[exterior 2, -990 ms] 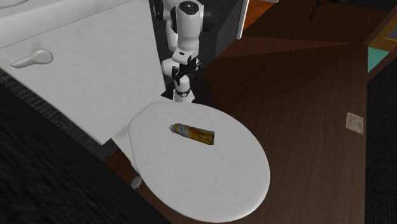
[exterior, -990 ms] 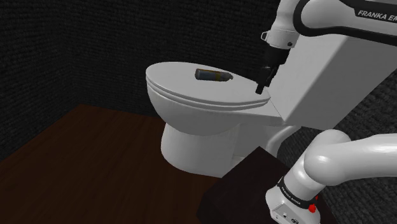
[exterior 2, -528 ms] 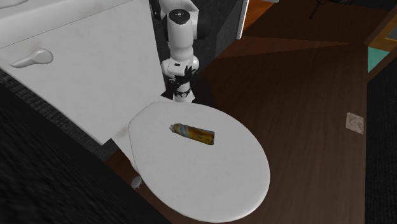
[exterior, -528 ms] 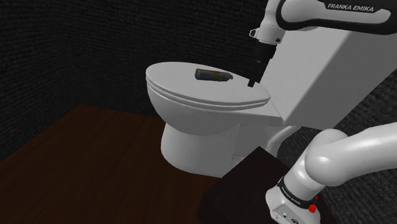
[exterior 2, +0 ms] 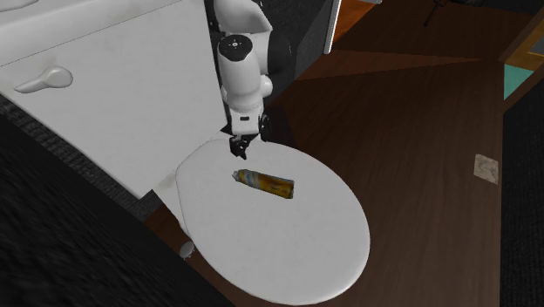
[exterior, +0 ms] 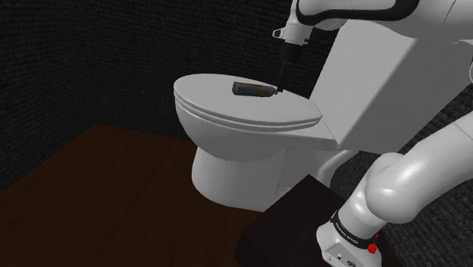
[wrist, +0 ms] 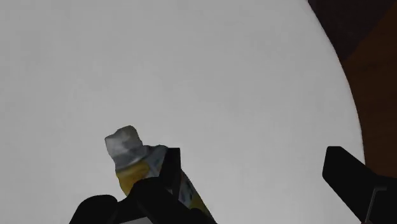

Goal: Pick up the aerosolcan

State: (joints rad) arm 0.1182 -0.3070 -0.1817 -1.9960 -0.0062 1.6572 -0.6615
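In the shoulder view, a dark spray can [exterior: 254,90] is seen lying on its side on the closed white toilet lid [exterior: 227,110], towards the part of the lid nearest the tank [exterior: 371,91]. The black gripper [exterior: 282,82] is held pointing down from the white arm [exterior: 341,9], with its tips just beside the can's end on that view's right; contact cannot be judged there. The dark stand [exterior: 288,224] is seen at the lower right, above a dark wooden floor [exterior: 98,174]. In the second exterior view, the can [exterior 2: 264,181] is shown with a brownish-yellow body and a grey cap, laid at a slant near the middle of the lid [exterior 2: 288,235]. The gripper [exterior 2: 238,150] is poised just above the capped end, close to the tank [exterior 2: 105,105] with its flush handle [exterior 2: 44,81]. In the wrist view, the fingers are seen spread wide apart, and nothing is clasped between them. The can [wrist: 132,156] is found on the lid [wrist: 191,63] at one finger [wrist: 162,184], its body partly covered by that finger, while the gap across to the other finger is left bare. The gripper [wrist: 251,165] is thus set off to one side of the can.
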